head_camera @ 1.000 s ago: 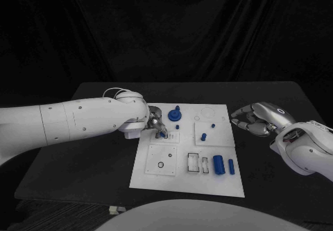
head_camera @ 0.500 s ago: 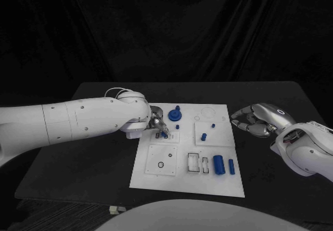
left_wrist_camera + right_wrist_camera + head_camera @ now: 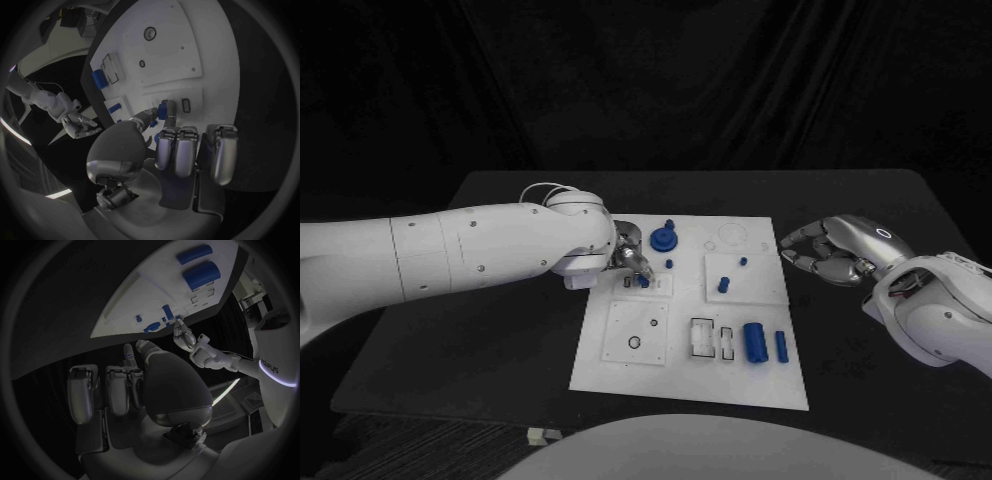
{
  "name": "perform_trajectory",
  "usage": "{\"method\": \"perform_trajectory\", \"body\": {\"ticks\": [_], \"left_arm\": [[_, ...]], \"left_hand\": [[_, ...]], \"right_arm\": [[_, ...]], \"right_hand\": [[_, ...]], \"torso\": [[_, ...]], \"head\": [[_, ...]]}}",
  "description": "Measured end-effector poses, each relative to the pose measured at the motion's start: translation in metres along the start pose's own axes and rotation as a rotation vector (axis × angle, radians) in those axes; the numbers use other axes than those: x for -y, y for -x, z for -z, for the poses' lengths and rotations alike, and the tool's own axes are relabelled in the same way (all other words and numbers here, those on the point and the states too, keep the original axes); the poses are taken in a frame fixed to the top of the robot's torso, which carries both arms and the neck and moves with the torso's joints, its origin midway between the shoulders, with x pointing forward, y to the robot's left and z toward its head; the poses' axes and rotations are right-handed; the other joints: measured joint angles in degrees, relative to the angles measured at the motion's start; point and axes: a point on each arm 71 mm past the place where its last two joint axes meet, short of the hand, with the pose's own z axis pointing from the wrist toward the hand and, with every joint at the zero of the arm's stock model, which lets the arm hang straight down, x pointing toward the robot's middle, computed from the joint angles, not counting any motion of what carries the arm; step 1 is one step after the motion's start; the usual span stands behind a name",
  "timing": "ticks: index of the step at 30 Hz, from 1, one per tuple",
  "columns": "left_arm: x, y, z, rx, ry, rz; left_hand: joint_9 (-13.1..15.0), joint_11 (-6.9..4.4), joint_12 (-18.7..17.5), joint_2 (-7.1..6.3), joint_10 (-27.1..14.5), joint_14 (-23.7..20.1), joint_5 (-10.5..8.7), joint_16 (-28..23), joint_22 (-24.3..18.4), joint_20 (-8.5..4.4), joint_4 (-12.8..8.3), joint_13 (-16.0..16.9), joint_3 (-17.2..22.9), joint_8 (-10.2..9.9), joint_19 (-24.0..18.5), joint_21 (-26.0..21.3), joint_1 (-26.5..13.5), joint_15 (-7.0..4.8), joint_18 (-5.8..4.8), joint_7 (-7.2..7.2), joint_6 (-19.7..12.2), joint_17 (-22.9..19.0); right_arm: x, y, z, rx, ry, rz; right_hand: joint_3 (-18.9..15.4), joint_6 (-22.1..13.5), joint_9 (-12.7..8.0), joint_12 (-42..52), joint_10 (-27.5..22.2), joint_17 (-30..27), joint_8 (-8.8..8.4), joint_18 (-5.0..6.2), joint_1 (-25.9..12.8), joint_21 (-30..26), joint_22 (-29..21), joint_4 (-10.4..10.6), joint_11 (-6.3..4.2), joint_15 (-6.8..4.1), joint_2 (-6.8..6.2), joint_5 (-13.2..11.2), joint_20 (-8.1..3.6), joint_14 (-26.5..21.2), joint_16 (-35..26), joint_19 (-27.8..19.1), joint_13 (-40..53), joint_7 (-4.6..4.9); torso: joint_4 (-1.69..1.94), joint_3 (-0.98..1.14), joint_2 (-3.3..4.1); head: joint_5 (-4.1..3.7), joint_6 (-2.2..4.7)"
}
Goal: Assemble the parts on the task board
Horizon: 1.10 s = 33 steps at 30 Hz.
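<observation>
The white task board [image 3: 678,372] lies mid-table. My left hand [image 3: 623,256] hovers over its far left part and pinches a small blue part [image 3: 633,282] between thumb and finger, low against the board; the left wrist view shows that part [image 3: 164,109] beside a small slot [image 3: 185,104]. My right hand [image 3: 831,250] sits off the board's right edge, fingers curled in with nothing in them. A round blue part with a peg [image 3: 664,238] stands at the far edge. Short blue pegs [image 3: 724,284] stand mid-board. A blue cylinder [image 3: 754,342] and a blue bar [image 3: 780,346] lie nearer me.
The black table [image 3: 473,340] extends bare on both sides of the board. Rectangular slots [image 3: 702,338] and a round hole [image 3: 635,342] mark the board's near half. In the right wrist view the board [image 3: 156,295] carries the blue cylinder [image 3: 201,274].
My left hand has shifted only slightly over the board's far left corner, still pinching the small blue part. The right hand has not moved.
</observation>
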Motion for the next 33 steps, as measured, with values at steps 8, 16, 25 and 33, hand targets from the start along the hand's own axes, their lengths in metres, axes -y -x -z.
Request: {"method": "perform_trajectory", "body": {"ticks": [8, 16, 25, 33], "left_arm": [[-0.0007, 0.0004, -0.0007, 0.0, 0.005, 0.001], [-0.0025, 0.0006, -0.0015, -0.001, 0.014, 0.002], [-0.0035, 0.0008, -0.0013, -0.001, 0.016, 0.003], [-0.0039, 0.0003, -0.0007, -0.003, 0.016, 0.003]], "left_hand": [[-0.01, 0.0, 0.0, 0.23, 0.0, 0.0, -0.34, 0.0, 0.0, 0.0, 0.0, 0.0, 0.0, 0.0, 0.0, -0.09, -0.24, 0.0, 0.0, 0.01, -0.01, 0.0], [-0.04, 0.0, 0.0, 0.23, 0.0, 0.0, -0.35, 0.0, 0.0, 0.0, 0.01, 0.0, -0.01, 0.0, 0.0, -0.3, -0.24, 0.0, 0.0, 0.02, -0.01, 0.0], [-0.06, 0.0, 0.0, 0.0, 0.0, 0.0, -0.45, 0.0, 0.0, 0.0, -0.22, 0.0, 0.72, -0.38, 0.0, -0.51, -0.47, 0.0, 0.0, 0.11, -0.1, -0.01], [-0.08, 0.0, 0.0, 0.0, 0.0, 0.0, -0.46, 0.0, 0.0, 0.0, -0.23, 0.0, 0.71, -0.44, 0.0, -0.52, -0.47, 0.0, 0.0, 0.12, -0.11, 0.0]], "right_arm": [[-0.0001, -0.0005, -0.0006, -0.003, -0.001, 0.001], [0.0008, -0.0015, -0.0005, -0.008, -0.004, 0.002], [0.0013, -0.0035, -0.0003, -0.015, -0.01, -0.007], [0.0018, -0.0044, 0.0, -0.02, -0.015, -0.012]], "right_hand": [[0.16, 0.0, -0.07, 0.0, 0.0, 0.0, 0.0, 0.0, 0.0, 0.0, -0.01, -0.16, 0.0, 0.0, 0.0, 0.41, 0.0, 0.0, 0.0, 0.0, -0.01, 0.0], [0.16, 0.0, -0.07, 0.0, 0.0, 0.0, 0.0, 0.0, 0.0, 0.0, -0.01, -0.16, 0.0, 0.0, 0.0, 0.41, 0.0, 0.0, 0.0, 0.0, -0.01, 0.0], [0.16, 0.0, -0.06, 0.0, 0.0, 0.0, 0.0, 0.0, 0.0, 0.0, -0.02, -0.16, 0.0, 0.0, 0.0, 0.41, 0.0, 0.0, 0.0, 0.0, -0.01, 0.0], [0.15, 0.0, -0.06, 0.0, 0.0, 0.0, 0.0, 0.0, 0.0, 0.0, -0.02, -0.16, 0.0, 0.0, 0.0, 0.4, 0.0, 0.0, 0.0, 0.0, -0.01, 0.0]], "torso": [[-0.04, -0.03, -0.04], [-0.03, -0.03, -0.08], [-0.04, -0.03, -0.01], [-0.05, -0.03, 0.0]], "head": [[0.09, 0.0], [0.24, 0.0], [0.34, 0.0], [0.52, 0.0]]}}
